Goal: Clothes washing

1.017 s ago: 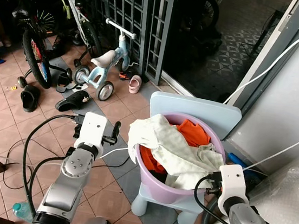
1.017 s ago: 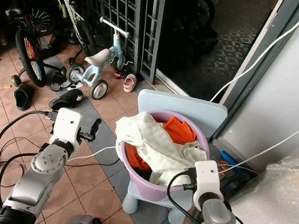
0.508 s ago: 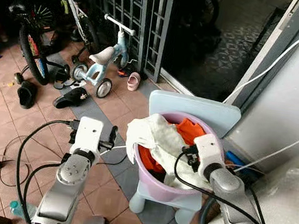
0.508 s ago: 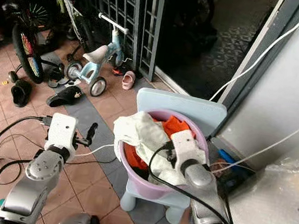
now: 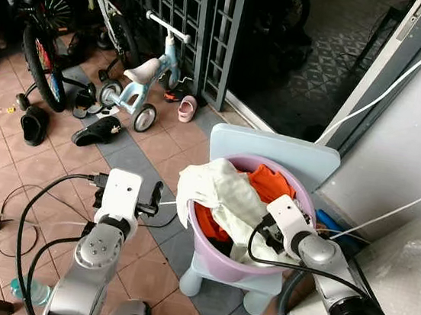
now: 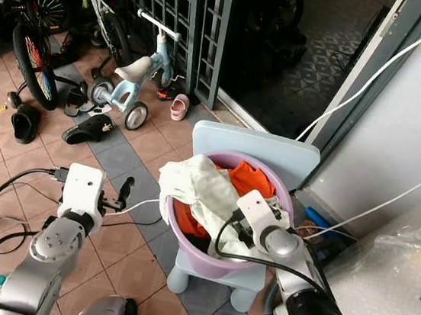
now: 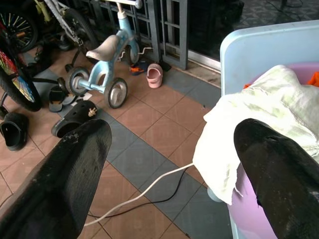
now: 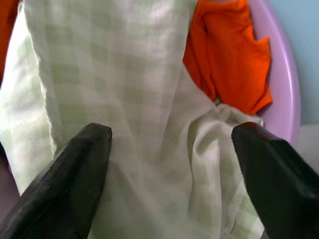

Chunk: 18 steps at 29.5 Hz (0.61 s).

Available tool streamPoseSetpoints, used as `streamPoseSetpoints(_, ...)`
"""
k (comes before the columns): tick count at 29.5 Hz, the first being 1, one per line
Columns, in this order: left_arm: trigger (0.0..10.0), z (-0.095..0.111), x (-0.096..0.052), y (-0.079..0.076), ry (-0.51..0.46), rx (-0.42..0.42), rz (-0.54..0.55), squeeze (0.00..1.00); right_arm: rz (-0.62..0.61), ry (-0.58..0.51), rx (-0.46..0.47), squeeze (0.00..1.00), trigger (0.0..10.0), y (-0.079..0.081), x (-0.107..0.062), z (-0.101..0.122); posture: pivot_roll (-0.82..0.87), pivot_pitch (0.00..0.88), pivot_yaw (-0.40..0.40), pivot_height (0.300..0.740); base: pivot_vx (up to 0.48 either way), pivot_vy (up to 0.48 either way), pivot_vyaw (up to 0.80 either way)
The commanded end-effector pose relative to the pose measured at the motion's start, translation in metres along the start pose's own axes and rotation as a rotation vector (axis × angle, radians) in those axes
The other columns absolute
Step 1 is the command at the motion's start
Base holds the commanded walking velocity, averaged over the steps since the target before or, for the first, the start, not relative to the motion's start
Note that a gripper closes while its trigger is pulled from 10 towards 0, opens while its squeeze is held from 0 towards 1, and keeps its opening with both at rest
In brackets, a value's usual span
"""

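A purple basin [image 5: 217, 260] sits on a small pale blue chair [image 5: 273, 151]. It is heaped with a pale green-checked cloth [image 5: 221, 193] and an orange garment [image 5: 272, 187]. Part of the checked cloth hangs over the basin's left rim. My right gripper [image 8: 169, 164] is down in the basin, open, with the checked cloth [image 8: 124, 89] right under its fingers [image 8: 65, 184] and the orange garment [image 8: 224, 64] beyond. Left of the basin my left gripper [image 7: 169, 164] is held open over the tiled floor, with nothing between its fingers [image 7: 279, 169].
A child's balance bike [image 5: 145, 92], a bicycle [image 5: 42, 60], dark sandals [image 5: 100, 132] and a pink shoe [image 5: 186, 111] stand by the metal gate [image 5: 197, 17]. A white cable [image 7: 139, 194] lies on the tiles. A grey wall and plastic-wrapped bulk [image 5: 418, 283] close the right side.
My right arm has swung from beside the basin to over it, and its gripper now reaches into the clothes. The left arm has held roughly still while the camera shifted slightly.
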<state>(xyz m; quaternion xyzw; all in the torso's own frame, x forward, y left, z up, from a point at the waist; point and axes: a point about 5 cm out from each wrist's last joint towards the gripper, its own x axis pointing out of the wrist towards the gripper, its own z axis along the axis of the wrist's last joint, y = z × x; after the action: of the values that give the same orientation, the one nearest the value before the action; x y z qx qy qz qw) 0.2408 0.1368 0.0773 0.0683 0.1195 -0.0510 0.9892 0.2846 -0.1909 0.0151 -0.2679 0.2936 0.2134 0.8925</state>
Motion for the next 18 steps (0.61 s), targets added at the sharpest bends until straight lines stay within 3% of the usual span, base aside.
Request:
streamPoseSetpoints(1, 10.0, 0.005, -0.002, -0.001, -0.013, 0.001, -0.012, 0.00, 0.026, 0.039, -0.017, 1.00, 10.0, -0.004, -0.002, -0.010, 0.05, 0.102, -0.034, 0.740, 0.000, 0.000, 0.00)
streamPoseSetpoints(4, 10.0, 0.006, 0.000, 0.000, -0.015, 0.000, -0.013, 0.00, 0.079, 0.063, -0.009, 1.00, 10.0, -0.002, -0.004, -0.018, 0.04, 0.096, -0.034, 0.740, 0.000, 0.000, 0.00)
streamPoseSetpoints(5, 10.0, 0.006, 0.000, 0.000, -0.015, 0.000, -0.013, 0.00, 0.088, 0.069, -0.008, 0.82, 10.0, -0.002, -0.005, -0.019, 0.04, 0.096, -0.034, 0.740, 0.000, 0.000, 0.00)
streamPoseSetpoints(6, 10.0, 0.006, 0.000, 0.000, -0.015, 0.000, -0.013, 0.00, 0.088, 0.069, -0.008, 0.82, 10.0, -0.002, -0.005, -0.019, 0.04, 0.096, -0.034, 0.740, 0.000, 0.000, 0.00)
streamPoseSetpoints(7, 10.0, 0.006, 0.000, 0.000, -0.016, 0.000, -0.013, 0.00, 0.105, 0.078, -0.009, 0.08, 10.0, -0.001, -0.006, -0.022, 0.04, 0.095, -0.034, 0.740, 0.000, 0.000, 0.00)
streamPoseSetpoints(8, 10.0, 0.006, 0.001, 0.000, -0.016, 0.000, -0.013, 0.00, 0.117, 0.084, -0.009, 0.08, 10.0, 0.000, -0.006, -0.023, 0.04, 0.093, -0.034, 0.740, 0.000, 0.000, 0.00)
streamPoseSetpoints(9, 10.0, 0.006, 0.002, 0.000, -0.017, 0.001, -0.012, 0.00, 0.136, 0.098, -0.006, 0.00, 10.0, 0.001, -0.007, -0.027, 0.04, 0.087, -0.035, 0.740, 0.000, 0.000, 0.00)
streamPoseSetpoints(12, 10.0, 0.007, 0.003, 0.000, -0.019, 0.000, -0.012, 0.00, 0.159, 0.118, -0.009, 0.00, 10.0, 0.003, -0.007, -0.032, 0.04, 0.083, -0.037, 0.740, 0.000, 0.000, 0.00)
streamPoseSetpoints(13, 10.0, 0.007, 0.003, 0.000, -0.020, 0.000, -0.012, 0.00, 0.162, 0.128, -0.009, 0.00, 6.4, 0.003, -0.007, -0.034, 0.04, 0.083, -0.037, 0.740, 0.000, 0.000, 0.00)
streamPoseSetpoints(14, 10.0, 0.007, 0.004, 0.000, -0.022, -0.002, -0.012, 0.00, 0.177, 0.147, -0.005, 0.00, 0.0, 0.005, -0.008, -0.040, 0.04, 0.080, -0.038, 0.740, 0.000, 0.000, 0.00)
streamPoseSetpoints(18, 10.0, 0.007, 0.003, 0.000, -0.021, -0.003, -0.011, 0.00, 0.190, 0.151, 0.042, 0.00, 0.0, 0.005, -0.009, -0.043, 0.04, 0.079, -0.040, 0.740, 0.000, 0.000, 0.00)
